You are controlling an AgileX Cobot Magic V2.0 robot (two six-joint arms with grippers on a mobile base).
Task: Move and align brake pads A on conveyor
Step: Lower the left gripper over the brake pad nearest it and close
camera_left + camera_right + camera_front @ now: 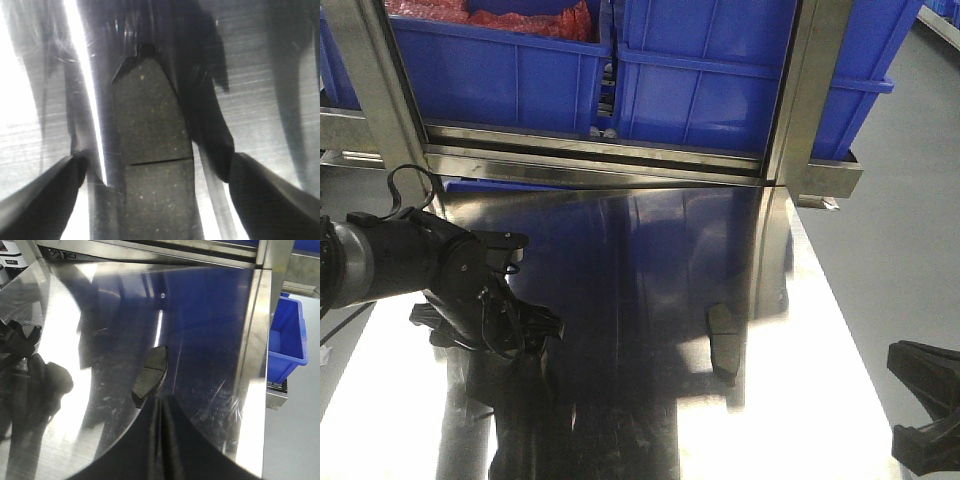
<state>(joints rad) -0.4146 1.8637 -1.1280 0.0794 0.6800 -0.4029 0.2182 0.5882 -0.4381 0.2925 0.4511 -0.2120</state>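
Two pads show across the views, both on the steel table.

Front view: the right pad [724, 340] lies lengthwise on the table [800, 420], to the right of its middle and well apart from both grippers. The left gripper [512, 332] points down over the table's left part. Its own bulk hides its jaws and whatever is under it. The right gripper [920, 405] shows at the lower right corner, past the table's right edge in this view, with the right pad up and to the left of it. Its opening cannot be judged here. Blue bins [720, 80] stand on the rack behind.

Left wrist view: the left gripper [156, 164] is spread wide and grips nothing. The left pad [152, 150] lies flat on the table between the two fingers [40, 195], running away from the camera, its groove about level with the fingertips. Bare steel shows on each side of the pad, so neither finger touches it. Its near end runs out at the bottom of the frame.

Right wrist view: the right gripper [160, 405] has its fingers pressed together along a thin seam, with nothing between them. The right pad lies just ahead of the tips and slightly left of them, apart from them and tilted a little to the right. The left arm [17, 342] is at the left edge.
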